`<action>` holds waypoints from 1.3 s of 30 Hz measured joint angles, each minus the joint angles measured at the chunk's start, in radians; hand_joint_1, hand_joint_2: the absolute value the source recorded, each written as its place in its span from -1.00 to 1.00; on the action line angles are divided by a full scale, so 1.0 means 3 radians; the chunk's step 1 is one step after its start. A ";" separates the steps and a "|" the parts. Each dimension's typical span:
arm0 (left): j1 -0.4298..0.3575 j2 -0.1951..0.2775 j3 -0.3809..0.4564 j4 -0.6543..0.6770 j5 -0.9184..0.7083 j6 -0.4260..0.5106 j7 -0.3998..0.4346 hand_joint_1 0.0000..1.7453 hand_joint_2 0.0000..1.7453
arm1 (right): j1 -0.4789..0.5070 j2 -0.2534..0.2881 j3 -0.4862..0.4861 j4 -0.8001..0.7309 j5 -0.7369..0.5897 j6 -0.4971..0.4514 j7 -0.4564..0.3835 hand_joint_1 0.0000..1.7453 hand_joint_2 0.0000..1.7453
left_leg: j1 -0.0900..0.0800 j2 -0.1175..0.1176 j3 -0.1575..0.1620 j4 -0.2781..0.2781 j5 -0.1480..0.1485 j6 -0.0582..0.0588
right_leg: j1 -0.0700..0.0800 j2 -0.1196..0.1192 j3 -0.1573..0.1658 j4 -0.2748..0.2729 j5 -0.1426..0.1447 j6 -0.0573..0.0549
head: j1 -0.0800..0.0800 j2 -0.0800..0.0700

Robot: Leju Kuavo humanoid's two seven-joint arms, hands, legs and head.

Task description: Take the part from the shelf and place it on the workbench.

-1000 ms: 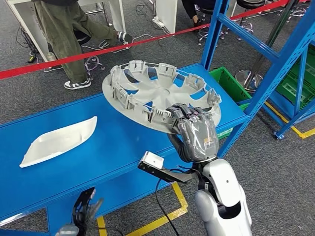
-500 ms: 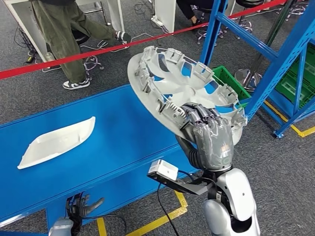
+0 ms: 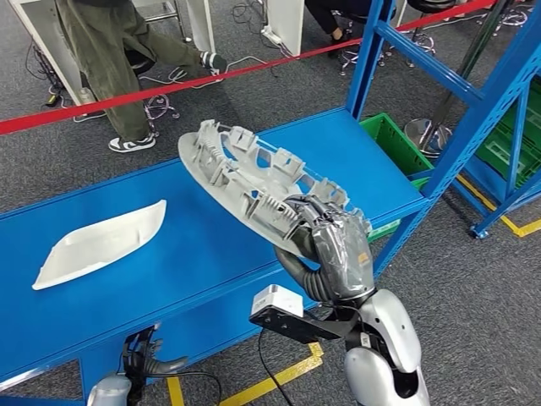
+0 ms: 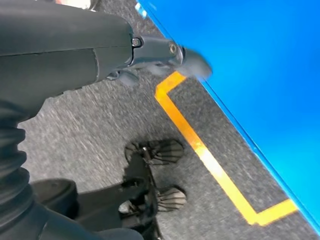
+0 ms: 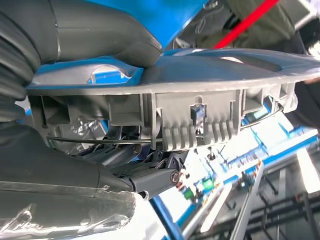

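- The right hand (image 3: 336, 247), wrapped in clear film, is seen above the near edge of the blue workbench (image 3: 191, 245), with its fingers (image 3: 313, 211) curled over the rim of a grey wheel cover (image 3: 255, 182).
- In the right wrist view the cover's rim (image 5: 181, 95) is pinched between the thick grey thumb (image 5: 102, 30) on one face and the darker fingers (image 5: 143, 180) on the clip-lined face, so the part is firmly held.
- The wheel cover is carried in the air above the workbench, tilted, with its ribbed inner side turned upward and its far edge reaching toward the middle of the blue top; no contact with the surface can be made out.
- The left hand (image 3: 150, 364) is seen low at the front edge of the workbench, beside a yellow floor line (image 3: 281, 376); its dark fingers (image 4: 188, 55) are stretched out with nothing between them in the left wrist view.
- A white curved panel (image 3: 99, 243) lies flat on the workbench, well apart from the wheel cover.
- A blue shelf frame (image 3: 459, 85) stands at the right end of the workbench, with green crates (image 3: 392, 139) low inside it.
- A red tape (image 3: 128, 95) is stretched across the grey carpet beyond the bench, and a person's legs (image 3: 108, 59) in olive trousers are seen behind it.
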 joint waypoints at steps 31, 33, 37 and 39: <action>0.0043 -0.0020 -0.0509 -0.0211 -0.0170 -0.0074 0.0065 -1.00 1.00 | 0.0172 -0.0025 -0.0096 0.0026 -0.0083 0.0008 0.0009 1.00 1.00 | 0.0090 -0.0130 0.0253 0.0126 -0.0355 -0.0124 | -0.0072 0.0208 -0.0383 0.0118 0.0281 0.0037 | -0.0009 0.0000; 0.0041 -0.0024 -0.0525 -0.0212 -0.0169 -0.0075 0.0066 -1.00 1.00 | 0.0182 -0.0026 -0.0114 0.0005 -0.0087 0.0012 0.0004 1.00 1.00 | 0.0085 -0.0078 0.0226 0.0134 -0.0320 -0.0067 | -0.0082 0.0237 -0.0397 0.0093 0.0326 0.0084 | -0.0008 0.0000; 0.0034 -0.0027 -0.0557 -0.0222 -0.0158 -0.0077 0.0066 -1.00 1.00 | 0.0192 -0.0028 -0.0138 -0.0019 -0.0089 0.0020 0.0000 1.00 1.00 | 0.0069 0.0057 0.0146 0.0130 -0.0226 0.0034 | -0.0071 0.0018 -0.0554 0.0592 -0.0117 0.0122 | 0.0022 0.0000; 0.0027 -0.0027 -0.0558 -0.0232 -0.0144 -0.0080 0.0064 -1.00 1.00 | 0.0195 -0.0028 -0.0142 -0.0019 -0.0090 0.0028 0.0000 1.00 1.00 | 0.0050 0.0133 0.0096 0.0131 -0.0181 0.0046 | -0.0071 -0.0014 -0.0612 0.0991 -0.0319 0.0127 | 0.0023 0.0000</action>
